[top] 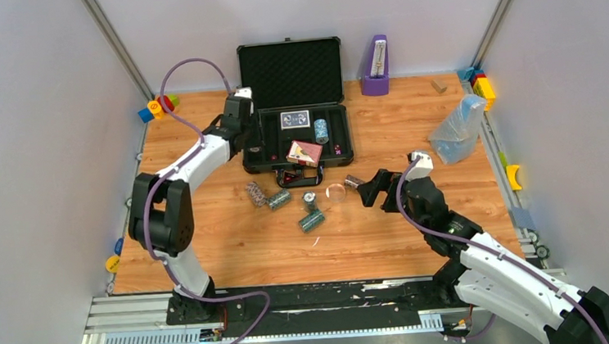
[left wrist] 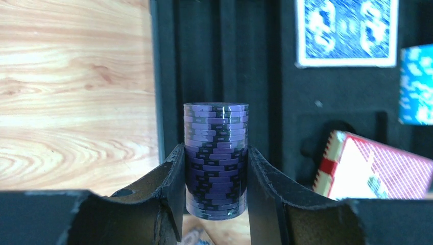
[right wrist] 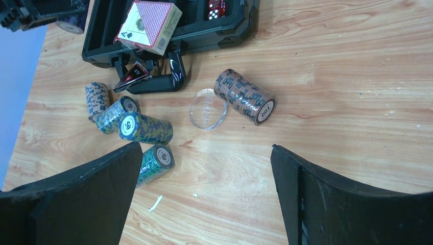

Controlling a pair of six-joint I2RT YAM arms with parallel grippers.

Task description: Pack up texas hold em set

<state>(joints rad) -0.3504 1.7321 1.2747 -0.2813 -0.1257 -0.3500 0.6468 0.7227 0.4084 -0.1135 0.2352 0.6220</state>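
Around the open case (top: 291, 74): metronome (top: 374, 66) at two o'clock, bag (top: 458, 129) at three, loose rolls (top: 311, 220) at six; left gripper (left wrist: 215, 149) clamps a purple striped stack (left wrist: 216, 127), right gripper (right wrist: 205, 148) gapes empty.

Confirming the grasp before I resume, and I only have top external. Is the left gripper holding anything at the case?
Observer: Yes. The left wrist view shows the left gripper shut on a purple chip stack.
Operator: Right gripper?
Observer: The right gripper is open and empty, above the table.
Operator: Nearest chips to it?
Observer: A brown chip stack lying on its side, end chip marked 100.
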